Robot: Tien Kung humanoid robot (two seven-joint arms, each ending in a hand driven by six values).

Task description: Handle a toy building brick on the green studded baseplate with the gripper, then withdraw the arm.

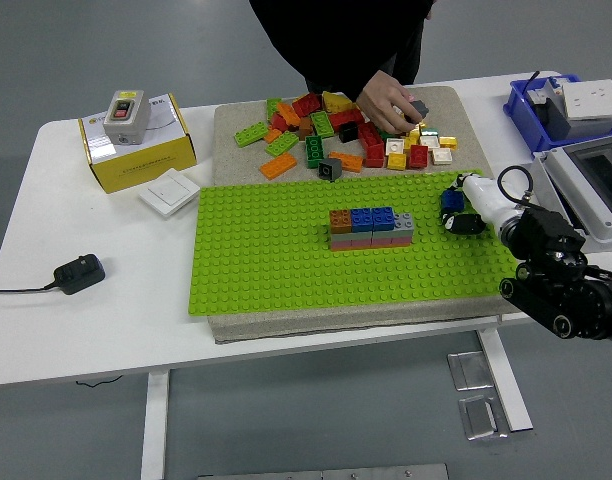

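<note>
A white table (26, 290) carries a bright green studded plastic baseplate (276, 260) across its middle, toward the near edge. On the baseplate, a small wall of orange, blue and grey bricks (370, 226) stands near the centre. At the baseplate's right edge, a small blue plastic brick (451, 198) is flanked by the fingers of the robot's white-and-black right hand (470, 208); whether it is actually pinched cannot be told. The brick is judged light, rigid and smooth, best taken across its flat side walls. At the far edge, a small dark brick (417, 107) is held by a person's hand (386, 100) over loose bricks (326, 135). No writing is legible on the yellow box (136, 150) at the far left corner.
</note>
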